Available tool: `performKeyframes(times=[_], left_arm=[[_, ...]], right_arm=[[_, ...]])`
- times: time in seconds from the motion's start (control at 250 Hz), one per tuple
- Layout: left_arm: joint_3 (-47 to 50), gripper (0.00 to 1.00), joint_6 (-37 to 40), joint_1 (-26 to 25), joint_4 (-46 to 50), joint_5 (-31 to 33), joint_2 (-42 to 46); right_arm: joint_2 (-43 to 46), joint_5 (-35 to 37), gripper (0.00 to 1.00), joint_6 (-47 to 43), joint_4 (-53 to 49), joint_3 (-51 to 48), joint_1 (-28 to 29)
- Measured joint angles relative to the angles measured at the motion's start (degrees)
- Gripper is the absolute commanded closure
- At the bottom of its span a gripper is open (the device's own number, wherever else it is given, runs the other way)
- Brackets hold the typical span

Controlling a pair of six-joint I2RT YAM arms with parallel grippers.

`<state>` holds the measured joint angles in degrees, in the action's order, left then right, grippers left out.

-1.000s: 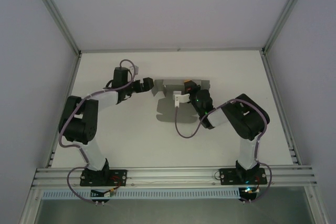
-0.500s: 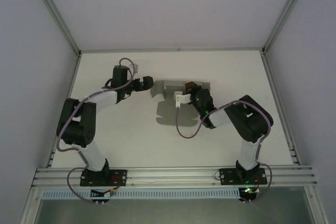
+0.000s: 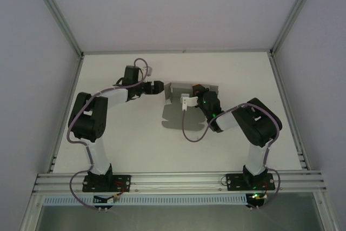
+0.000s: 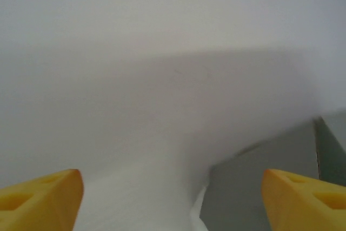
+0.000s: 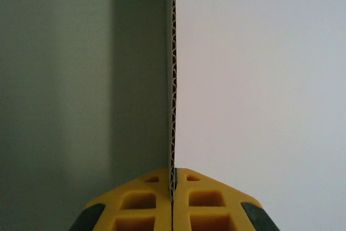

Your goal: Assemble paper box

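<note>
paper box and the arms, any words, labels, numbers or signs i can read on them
No text can be read in any view.
paper box: plain grey card, no print; the corrugated edge pinched by the right gripper is bare too.
left gripper: plain yellow fingers, no marking.
arms: any label on them is too small to read from the top view.
</note>
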<state>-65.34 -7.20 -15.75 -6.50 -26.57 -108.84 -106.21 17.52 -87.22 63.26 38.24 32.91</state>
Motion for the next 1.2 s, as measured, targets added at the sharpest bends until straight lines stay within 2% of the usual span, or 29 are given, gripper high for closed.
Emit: performKeyframes(times=[0.072,0.264,0.555,0.723,0.795,0.898,1.202], left_arm=[[2.08,0.29,1.53,-1.6,-0.83,-2.36,0.07],[6.99,0.37,4.24,-4.76,-1.49,-4.87,0.09],[5.51,0.41,5.62,-6.25,-3.23,-3.98,0.02],[3.17,0.51,6.27,-6.64,-3.67,-3.67,-1.33],[2.4,0.58,6.43,-7.48,-4.13,-2.43,-2.16],[2.4,0.61,5.75,-9.25,-5.97,0.85,-2.69],[5.57,0.58,2.23,-11.65,-15.08,9.57,-3.28]], right_arm=[[0.0,-0.22,1.0,0.17,-0.04,0.0,0.13],[0.11,-0.26,1.0,0.2,-0.39,0.0,0.22],[0.22,-0.22,1.0,0.17,-0.61,0.0,1.22],[0.63,0.04,1.0,0.55,-1.11,0.0,1.27],[0.7,0.59,1.0,0.81,-1.25,0.0,1.31],[0.7,1.92,1.0,1.03,-1.51,0.0,1.44],[0.74,4.2,1.0,2.78,-2.99,0.13,1.97]])
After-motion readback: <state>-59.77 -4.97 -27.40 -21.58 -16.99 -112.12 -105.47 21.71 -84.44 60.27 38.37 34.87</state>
